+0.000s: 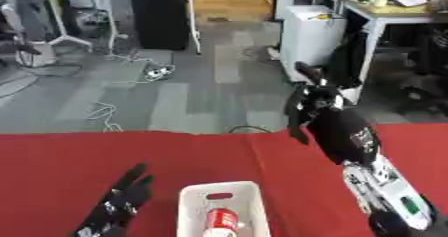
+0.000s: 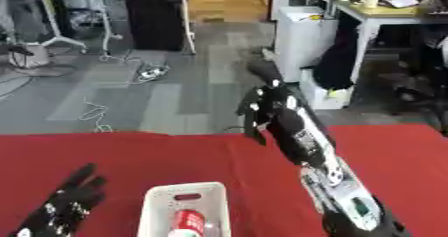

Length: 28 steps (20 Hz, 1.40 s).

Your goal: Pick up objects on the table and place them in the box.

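Hovering above the far edge of the red-clothed table (image 1: 70, 161), your right robot hand (image 1: 308, 98) is raised off the surface, fingers relaxed and spread, holding nothing. Your left robot hand (image 1: 118, 201) rests low near the table's left corner, fingers straight and pointing away from you. White rectangular plastic box (image 1: 223, 191) sits between your arms, near the front edge. Red can with a white cap (image 1: 222, 222) lies inside the box.
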Tool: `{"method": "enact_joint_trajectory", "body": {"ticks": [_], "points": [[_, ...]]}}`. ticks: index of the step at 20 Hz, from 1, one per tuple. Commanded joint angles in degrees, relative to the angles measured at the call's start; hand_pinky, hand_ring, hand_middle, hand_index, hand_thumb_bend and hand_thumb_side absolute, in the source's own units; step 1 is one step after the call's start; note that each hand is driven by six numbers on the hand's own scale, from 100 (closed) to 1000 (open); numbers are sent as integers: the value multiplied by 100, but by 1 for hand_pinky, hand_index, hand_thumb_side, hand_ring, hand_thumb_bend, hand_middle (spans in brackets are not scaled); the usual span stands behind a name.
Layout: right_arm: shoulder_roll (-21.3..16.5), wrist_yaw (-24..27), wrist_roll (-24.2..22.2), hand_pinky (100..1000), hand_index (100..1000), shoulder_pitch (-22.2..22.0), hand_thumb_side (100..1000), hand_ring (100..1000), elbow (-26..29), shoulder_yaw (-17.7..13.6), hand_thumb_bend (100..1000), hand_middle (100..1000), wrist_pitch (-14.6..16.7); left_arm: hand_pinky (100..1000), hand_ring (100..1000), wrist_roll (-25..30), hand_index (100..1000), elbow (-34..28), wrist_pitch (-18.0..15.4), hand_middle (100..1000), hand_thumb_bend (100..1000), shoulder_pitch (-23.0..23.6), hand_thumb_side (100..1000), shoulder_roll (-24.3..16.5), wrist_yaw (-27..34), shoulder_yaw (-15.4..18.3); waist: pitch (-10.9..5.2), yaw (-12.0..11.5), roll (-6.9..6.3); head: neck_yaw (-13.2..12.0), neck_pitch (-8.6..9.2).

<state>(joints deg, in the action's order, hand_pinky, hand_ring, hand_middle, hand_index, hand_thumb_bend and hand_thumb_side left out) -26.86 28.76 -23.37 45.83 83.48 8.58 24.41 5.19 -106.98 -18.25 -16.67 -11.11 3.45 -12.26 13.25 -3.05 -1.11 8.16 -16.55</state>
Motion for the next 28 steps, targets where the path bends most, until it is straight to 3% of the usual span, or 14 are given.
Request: {"method": "enact_joint_trajectory", "body": {"ticks": [1,6,9,12,14,15,17,20,22,23,24,25,28], "points": [[-260,127,30,127,1000,-54,757,369,222,-117,625,567,-84,968,1000,1,895,-80,-8,1000,100,-22,833,-83,-21,42,-110,34,-16,193,55],[-306,279,-5,195,1000,-226,769,399,380,-221,610,578,-247,969,1000,23,896,-84,-15,1000,100,-36,834,-84,-29,30,-70,57,-46,319,126],[-308,354,-39,257,1000,-338,793,462,529,-278,602,639,-315,969,1000,33,896,-90,-17,1000,100,-47,834,-84,-33,25,-44,47,-53,261,122],[-272,386,-50,480,1000,-494,843,606,760,-370,590,768,-352,970,1000,36,895,-97,-19,1000,100,-59,834,-88,-38,26,-19,34,-52,212,125],[-222,367,-59,725,1000,-602,907,800,953,-429,581,886,-381,970,1000,36,895,-101,-20,1000,100,-68,834,-90,-39,26,-1,27,-49,192,132],[-180,343,-69,803,1000,-662,938,867,1072,-466,572,933,-379,970,1000,34,895,-104,-20,1000,100,-74,834,-91,-41,28,10,26,-43,181,136],[-93,274,-87,879,1000,-783,972,946,1296,-527,549,998,-379,971,1000,19,894,-107,-20,1000,100,-83,834,-91,-46,35,26,27,-28,158,141],[79,108,-87,929,1000,-979,985,993,1568,-588,521,1000,-362,969,1000,-42,892,-110,-20,1000,100,-104,831,-96,-45,45,45,20,8,122,147],[270,-47,-29,952,1000,-1139,995,1000,1731,-648,362,1000,-284,969,1000,-120,889,-117,-28,1000,100,-121,832,-98,-36,58,48,16,32,97,148],[381,-137,22,968,1000,-1229,1000,1000,1803,-673,218,1000,-243,968,1000,-164,888,-121,-34,1000,100,-127,834,-103,-31,63,45,15,44,82,142],[460,-226,71,968,1000,-1294,1000,1000,1863,-682,218,1000,-213,968,1000,-205,888,-123,-39,1000,100,-132,834,-109,-29,63,43,15,52,75,139],[582,-308,126,990,1000,-1391,1000,1000,1919,-687,100,1000,-191,966,1000,-250,884,-130,-51,1000,100,-143,837,-109,-27,69,39,18,64,54,132],[987,-689,231,994,1000,-1744,1000,1000,2157,-680,100,1000,-101,965,1000,-390,883,-140,-123,1000,100,-181,848,-106,-52,79,32,36,96,-48,109]]}}
